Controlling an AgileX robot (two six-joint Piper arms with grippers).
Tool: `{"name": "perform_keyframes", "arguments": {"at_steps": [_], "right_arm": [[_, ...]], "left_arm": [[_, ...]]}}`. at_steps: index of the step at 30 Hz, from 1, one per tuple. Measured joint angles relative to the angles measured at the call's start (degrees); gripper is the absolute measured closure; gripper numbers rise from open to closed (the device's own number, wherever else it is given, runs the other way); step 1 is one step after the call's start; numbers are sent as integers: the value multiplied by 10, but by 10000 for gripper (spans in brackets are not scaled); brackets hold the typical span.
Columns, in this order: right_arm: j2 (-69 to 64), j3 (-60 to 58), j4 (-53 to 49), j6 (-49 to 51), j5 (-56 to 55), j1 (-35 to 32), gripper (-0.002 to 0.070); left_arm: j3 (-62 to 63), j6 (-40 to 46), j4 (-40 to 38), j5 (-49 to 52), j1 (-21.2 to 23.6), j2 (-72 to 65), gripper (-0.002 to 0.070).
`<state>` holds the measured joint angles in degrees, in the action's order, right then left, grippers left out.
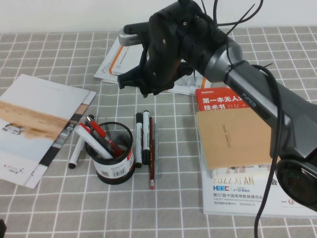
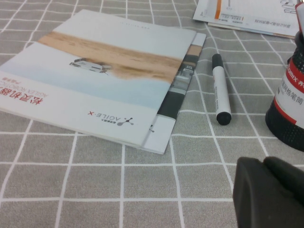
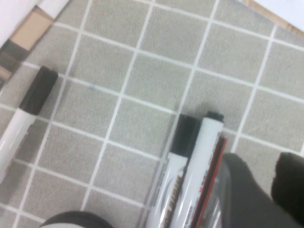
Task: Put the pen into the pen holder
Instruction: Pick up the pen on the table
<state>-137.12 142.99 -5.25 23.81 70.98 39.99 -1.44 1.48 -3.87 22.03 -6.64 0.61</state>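
Note:
The black mesh pen holder [image 1: 115, 154] stands at the front middle with red pens and a white marker in it; its side shows in the left wrist view [image 2: 289, 107]. Right of it lie two white markers [image 1: 142, 138], a dark red pencil [image 1: 151, 158] and, against the pencil, the thin pale grey pen [image 1: 154, 136]. In the right wrist view the pen [image 3: 214, 202] lies next to the pencil [image 3: 209, 187], partly behind one finger. My right gripper [image 3: 270, 190] hovers open over the far ends of these, holding nothing. My left gripper [image 2: 270, 192] is shut and empty, raised at the front left.
A brochure [image 1: 34, 124] lies at the left with another white marker [image 1: 77, 153] beside the holder. Leaflets [image 1: 111, 64] lie at the back. A stack of books and a notebook [image 1: 233, 134] fills the right. The right arm [image 1: 237, 74] spans the table's middle.

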Motion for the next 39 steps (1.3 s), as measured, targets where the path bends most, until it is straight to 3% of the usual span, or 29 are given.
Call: {"name": "perform_keyframes", "arguments": {"at_steps": [15, 34, 39], "right_arm": [[-2, 0, -8, 1, 6, 0, 681], [-6, -19, 52, 5, 6, -30, 687], [-19, -44, 52, 14, 6, -30, 636]], "left_arm": [[0, 0, 0, 0, 0, 0, 678], [0, 0, 0, 0, 0, 0, 678], [0, 0, 0, 0, 0, 0, 678]]}}
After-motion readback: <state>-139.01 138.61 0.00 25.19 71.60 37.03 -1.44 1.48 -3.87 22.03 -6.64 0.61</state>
